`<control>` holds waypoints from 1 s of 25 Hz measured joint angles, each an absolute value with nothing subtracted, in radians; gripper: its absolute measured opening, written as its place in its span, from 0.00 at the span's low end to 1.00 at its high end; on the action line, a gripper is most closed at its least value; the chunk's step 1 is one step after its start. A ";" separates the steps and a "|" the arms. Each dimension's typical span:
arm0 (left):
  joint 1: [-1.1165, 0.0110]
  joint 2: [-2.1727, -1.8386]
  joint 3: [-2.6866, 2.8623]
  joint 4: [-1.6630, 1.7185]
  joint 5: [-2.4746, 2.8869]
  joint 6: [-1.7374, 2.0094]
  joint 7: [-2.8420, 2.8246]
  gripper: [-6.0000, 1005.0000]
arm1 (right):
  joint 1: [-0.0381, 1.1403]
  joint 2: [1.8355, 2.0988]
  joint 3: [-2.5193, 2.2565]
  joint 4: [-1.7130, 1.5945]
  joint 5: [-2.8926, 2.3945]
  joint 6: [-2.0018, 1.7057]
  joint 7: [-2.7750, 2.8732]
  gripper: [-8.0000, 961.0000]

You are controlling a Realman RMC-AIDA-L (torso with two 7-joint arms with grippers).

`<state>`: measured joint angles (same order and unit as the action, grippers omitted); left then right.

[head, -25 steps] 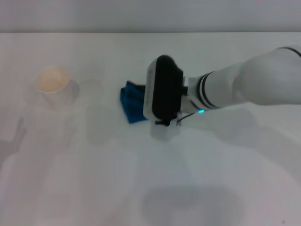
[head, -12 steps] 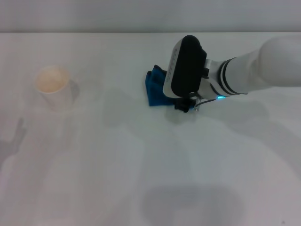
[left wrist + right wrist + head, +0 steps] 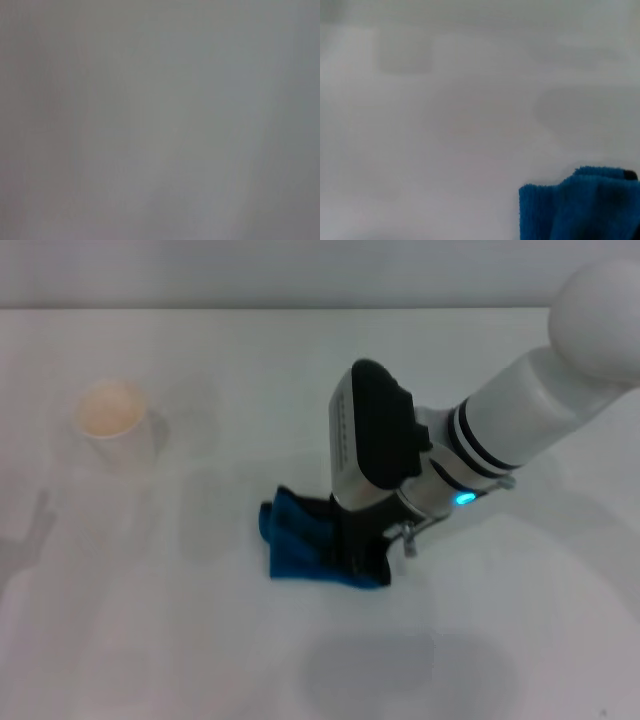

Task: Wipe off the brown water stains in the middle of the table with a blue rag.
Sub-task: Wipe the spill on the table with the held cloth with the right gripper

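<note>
My right gripper (image 3: 357,558) is pressed down on the white table (image 3: 150,640) near its middle, shut on the blue rag (image 3: 303,545). The rag lies bunched against the surface and sticks out to the left of the gripper. The dark fingers (image 3: 368,552) are partly hidden under the black and white wrist. In the right wrist view the rag (image 3: 580,206) shows with a black bit at one corner, over bare table (image 3: 445,125). No tan stain shows in any view. My left gripper is out of view, and its wrist view is plain grey.
A whitish cup (image 3: 113,421) with tan inside stands at the far left of the table. The table's back edge (image 3: 200,308) runs along the top of the head view. My right arm (image 3: 540,410) reaches in from the right.
My right gripper dragged the rag from left of centre to the right and slightly towards the back edge, then towards the near edge and slightly left. The cup has not moved.
</note>
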<state>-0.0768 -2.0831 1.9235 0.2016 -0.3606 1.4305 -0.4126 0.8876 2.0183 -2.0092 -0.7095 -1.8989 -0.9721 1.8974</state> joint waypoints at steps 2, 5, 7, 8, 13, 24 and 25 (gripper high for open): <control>-0.077 -2.083 1.924 0.201 -0.361 1.431 -0.413 0.86 | 0.890 2.017 -2.003 -0.713 -1.918 -1.029 1.895 0.06; -0.077 -2.083 1.924 0.201 -0.361 1.431 -0.413 0.86 | 0.884 2.016 -1.967 -0.710 -1.967 -1.064 1.909 0.06; -0.077 -2.082 1.924 0.201 -0.361 1.431 -0.413 0.86 | 0.873 2.017 -1.903 -0.695 -2.021 -1.064 1.925 0.06; -0.077 -2.082 1.923 0.201 -0.361 1.431 -0.413 0.86 | 0.867 2.016 -1.860 -0.687 -2.061 -1.057 1.931 0.06; -0.078 -2.082 1.924 0.201 -0.361 1.432 -0.413 0.86 | 0.845 2.010 -1.617 -0.658 -2.282 -1.047 1.936 0.06; -0.078 -2.082 1.924 0.201 -0.360 1.433 -0.413 0.86 | 0.811 2.002 -1.306 -0.663 -2.590 -1.084 1.936 0.06; -0.078 -2.082 1.924 0.201 -0.360 1.433 -0.413 0.86 | 0.805 2.002 -1.285 -0.667 -2.610 -1.090 1.936 0.06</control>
<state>-0.0782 -2.0815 1.9243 0.2010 -0.3605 1.4328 -0.4126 0.8051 2.0023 -1.2847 -0.6674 -2.6095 -1.0902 1.9361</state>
